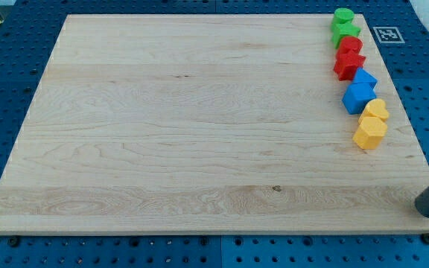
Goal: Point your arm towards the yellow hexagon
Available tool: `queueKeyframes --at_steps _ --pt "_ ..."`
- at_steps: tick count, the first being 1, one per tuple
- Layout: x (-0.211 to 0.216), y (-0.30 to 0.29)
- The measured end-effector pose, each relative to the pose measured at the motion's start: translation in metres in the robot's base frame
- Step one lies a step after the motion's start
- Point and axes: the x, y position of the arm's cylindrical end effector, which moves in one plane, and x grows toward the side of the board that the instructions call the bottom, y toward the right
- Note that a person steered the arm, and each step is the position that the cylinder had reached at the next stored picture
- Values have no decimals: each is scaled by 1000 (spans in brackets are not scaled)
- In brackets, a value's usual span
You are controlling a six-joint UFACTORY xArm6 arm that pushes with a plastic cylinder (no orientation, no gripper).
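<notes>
Resting on a pale wooden board over a blue pegboard table, 8 small plastic blocks run in a column down the view's right edge. From the view's top: a green cylinder, a green star-like block, a red cylinder, a red star-like block, a blue triangular block, a blue cube-like block, a yellow rounded block, then the yellow hexagon, lowest of all. My tip, a dark rod holding nothing, sits at the view's bottom right corner, apart from the yellow hexagon. There are no containers. A white marker tag lies by the board's top right corner.
</notes>
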Motion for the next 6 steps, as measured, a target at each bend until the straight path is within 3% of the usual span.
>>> queueKeyframes --at_steps 3,6 --pt "-34 20" --pt "-34 20"
